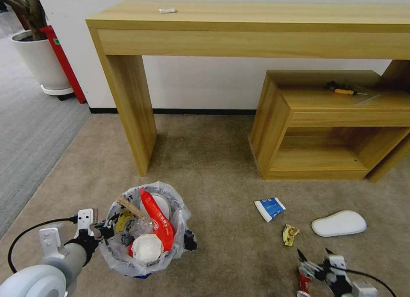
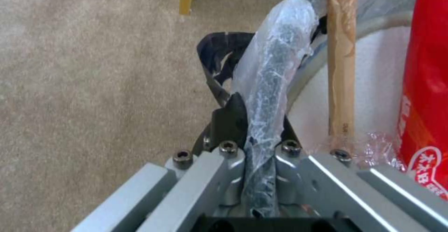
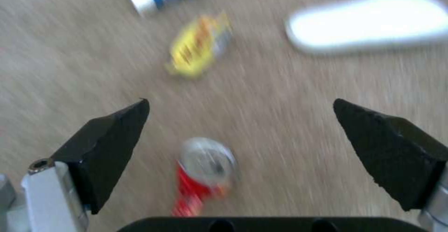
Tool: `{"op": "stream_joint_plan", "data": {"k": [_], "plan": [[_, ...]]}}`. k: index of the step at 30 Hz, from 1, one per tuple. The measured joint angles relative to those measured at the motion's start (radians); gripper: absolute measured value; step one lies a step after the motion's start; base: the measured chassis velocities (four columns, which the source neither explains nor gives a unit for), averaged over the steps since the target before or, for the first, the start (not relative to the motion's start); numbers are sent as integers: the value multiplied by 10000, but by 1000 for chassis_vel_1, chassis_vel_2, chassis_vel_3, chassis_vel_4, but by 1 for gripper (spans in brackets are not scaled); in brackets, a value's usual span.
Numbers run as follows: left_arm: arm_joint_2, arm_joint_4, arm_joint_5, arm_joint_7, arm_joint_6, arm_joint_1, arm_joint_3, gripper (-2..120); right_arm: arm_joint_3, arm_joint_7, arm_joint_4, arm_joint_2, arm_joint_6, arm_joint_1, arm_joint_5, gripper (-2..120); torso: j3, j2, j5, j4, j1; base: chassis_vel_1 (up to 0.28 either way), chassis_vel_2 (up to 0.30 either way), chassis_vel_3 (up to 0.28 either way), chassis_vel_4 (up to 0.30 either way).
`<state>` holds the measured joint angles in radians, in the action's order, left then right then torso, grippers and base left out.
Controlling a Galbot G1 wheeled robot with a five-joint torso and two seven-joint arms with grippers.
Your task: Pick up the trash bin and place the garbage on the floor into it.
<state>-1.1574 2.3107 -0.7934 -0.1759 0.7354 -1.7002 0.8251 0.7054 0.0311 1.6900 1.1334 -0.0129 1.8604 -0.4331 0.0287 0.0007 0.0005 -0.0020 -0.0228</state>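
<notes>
Trash bin [image 1: 145, 230] sits on the beige floor [image 1: 222, 169], its rim pinched tight by the left gripper [image 2: 261, 127]. Right gripper [image 3: 240, 137] hangs over a crushed can [image 3: 203, 174] — fingers wide apart — near a yellow wrapper [image 3: 198, 44] and white insole [image 3: 369, 20].

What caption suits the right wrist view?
Open right hand poised over a crushed red can on the beige carpet.

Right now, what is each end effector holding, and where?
Left end effector: shut on the trash bin, at its bag-covered rim. Right end effector: open above the crushed can, holding nothing.
</notes>
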Motion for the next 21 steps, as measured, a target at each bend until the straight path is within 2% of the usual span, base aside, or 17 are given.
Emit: {"op": "stream_joint_plan", "data": {"k": [3, 6, 16, 19, 21], "plan": [[-1, -22, 33, 7, 0, -6, -53, 1, -221, 270, -1255, 33, -261, -295, -449, 100, 1, 0, 0, 0, 0, 0, 0, 0, 0], [15, -30, 48, -1, 0, 1, -99, 1, -400, 573, -1885, 151, -382, -598, -669, 100, 1, 0, 0, -1, 0, 0, 0, 0, 0], [45, 60, 92, -65, 0, -68, -255, 1, -762, 1133, -2645, 609, -233, -1494, -952, 100, 1, 0, -2, 2, -1, 0, 0, 0, 0], [44, 76, 116, -79, 0, -87, -276, 1, -860, 1157, -2836, 640, -211, -1685, -1026, 94, 1, 0, -4, 2, -1, 0, 0, 0, 0], [53, 111, 120, -122, 0, -76, -335, 1, -951, 1184, -3045, 730, -169, -1908, -1119, 83, 1, -1, -3, 1, -1, 0, 0, 0, 0]]}}
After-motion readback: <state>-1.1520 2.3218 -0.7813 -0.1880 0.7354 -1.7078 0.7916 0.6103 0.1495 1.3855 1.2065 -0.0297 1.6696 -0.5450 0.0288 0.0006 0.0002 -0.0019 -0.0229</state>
